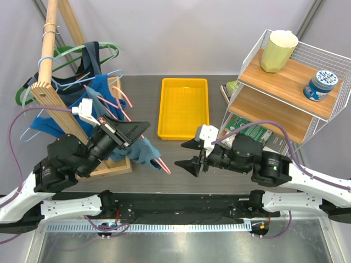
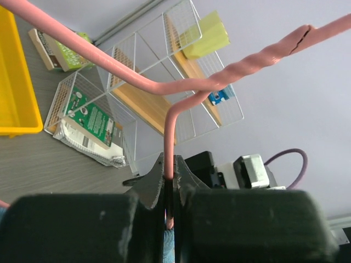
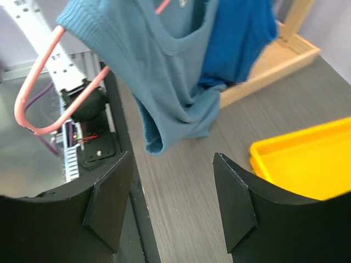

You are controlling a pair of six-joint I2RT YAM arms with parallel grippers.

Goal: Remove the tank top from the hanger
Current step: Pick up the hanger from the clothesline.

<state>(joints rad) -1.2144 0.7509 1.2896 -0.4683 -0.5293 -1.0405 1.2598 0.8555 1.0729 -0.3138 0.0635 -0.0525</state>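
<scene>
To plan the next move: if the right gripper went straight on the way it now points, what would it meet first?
Most likely the teal tank top on the pink hanger, straight ahead of the open right gripper; the gap between looks free, but depth is unclear.

Teal tank top (image 3: pixel 170 71) draped on pink hanger (image 3: pixel 38 82), hanging crumpled

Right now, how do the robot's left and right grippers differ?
The left gripper is shut on the pink wire hanger; the right gripper is spread open, holding nothing. The left gripper sits by the wooden clothes rack; the right gripper sits nearer the yellow plastic tray, facing the teal ribbed tank top. Both have black fingers.
</scene>
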